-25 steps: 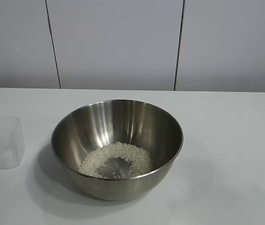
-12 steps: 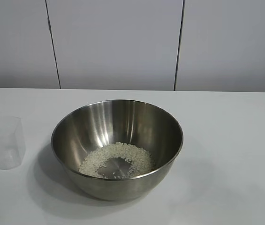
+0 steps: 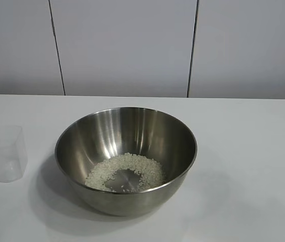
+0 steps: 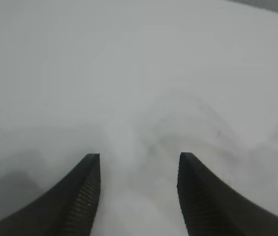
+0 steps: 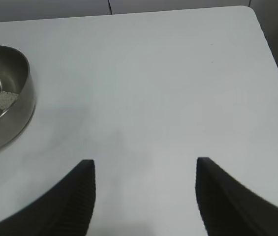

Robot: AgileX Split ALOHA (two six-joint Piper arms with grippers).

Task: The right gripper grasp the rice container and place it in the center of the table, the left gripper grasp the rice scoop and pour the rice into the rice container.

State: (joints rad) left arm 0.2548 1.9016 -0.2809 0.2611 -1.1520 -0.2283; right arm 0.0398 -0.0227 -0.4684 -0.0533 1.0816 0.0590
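Left tool (image 4: 139, 162): fingers apart, empty, nothing but blurred pale tabletop (image 4: 79, 59) ahead; gone from the exterior view, where a second ago it touched the rice scoop (image 3: 3, 154). Scoop now upright, empty, beside the rice container (image 3: 126, 160), rice (image 3: 127, 171) inside. Pour done, probably. Right tool (image 5: 143, 167): apart, empty, container off to one side.
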